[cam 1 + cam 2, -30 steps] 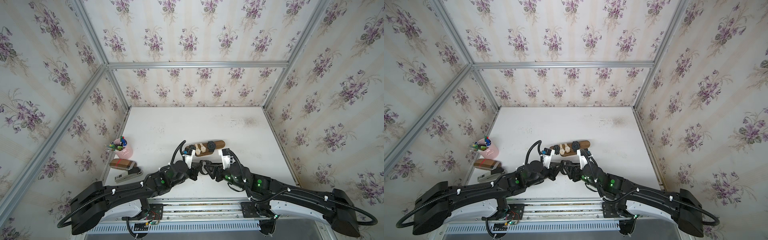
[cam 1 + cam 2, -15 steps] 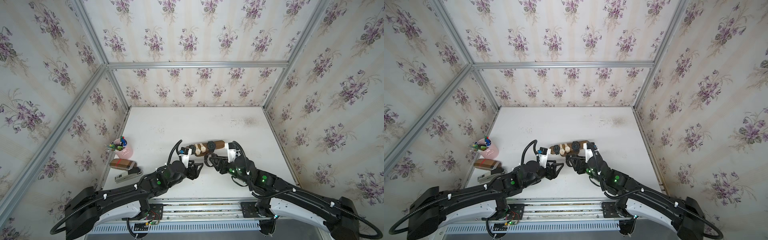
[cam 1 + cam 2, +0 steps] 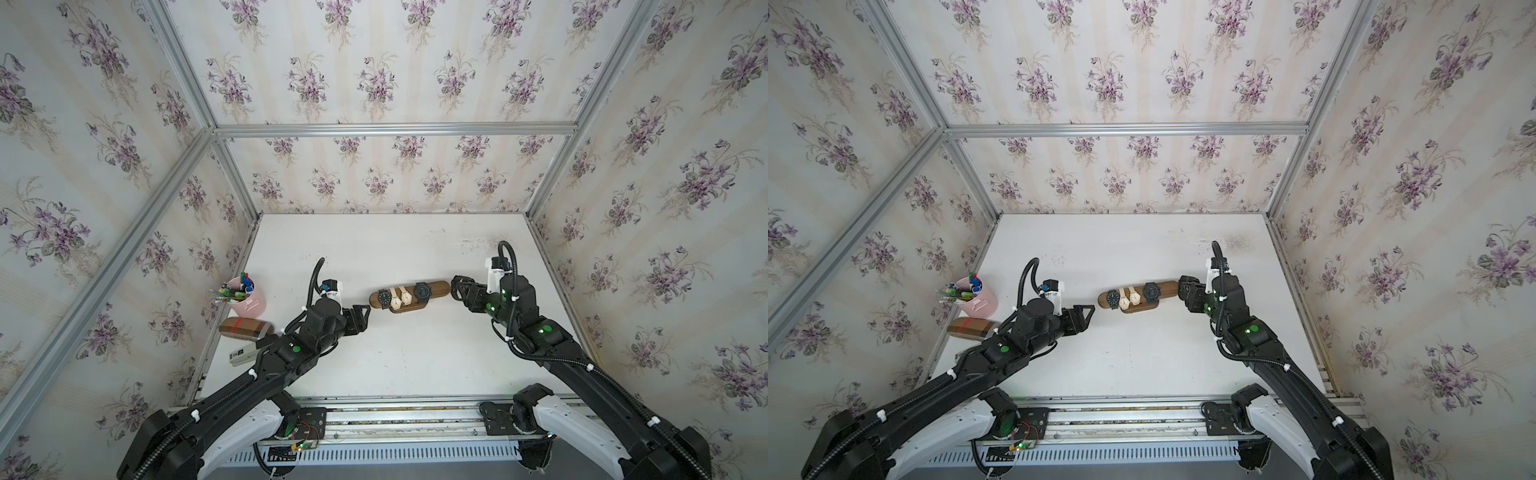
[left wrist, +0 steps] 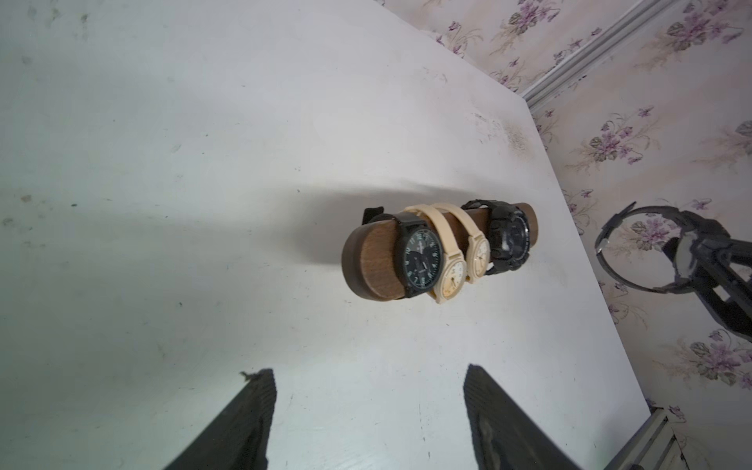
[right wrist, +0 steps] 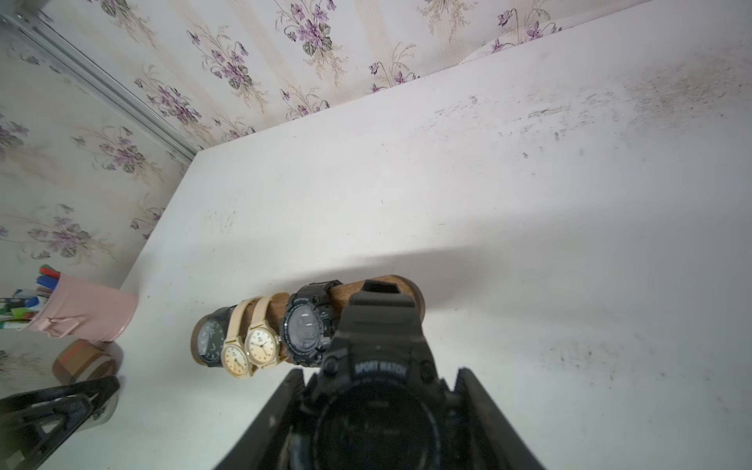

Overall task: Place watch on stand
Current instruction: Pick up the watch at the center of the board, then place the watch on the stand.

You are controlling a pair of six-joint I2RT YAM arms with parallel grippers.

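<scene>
Watch (image 5: 378,407), black sport type, now sits only in right gripper (image 3: 459,287), jaws partly closed on its case, just off the bare end of stand (image 3: 439,287). Left gripper (image 4: 366,376) has let go and backed away, jaws wide, empty. Handover looks done; sliding it onto stand remains.

Black left arm (image 3: 257,374), right arm (image 3: 557,349); white base shells (image 3: 241,432), green dots (image 3: 296,349), ribbed cables (image 3: 312,276), black fingers (image 4: 244,423)

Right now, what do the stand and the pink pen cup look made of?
The stand: wood, dark brown with a smooth satin finish; grain shows on its rounded end. The pink cup: smooth, matte, evenly coloured; painted metal or plastic, cannot tell which.
</scene>
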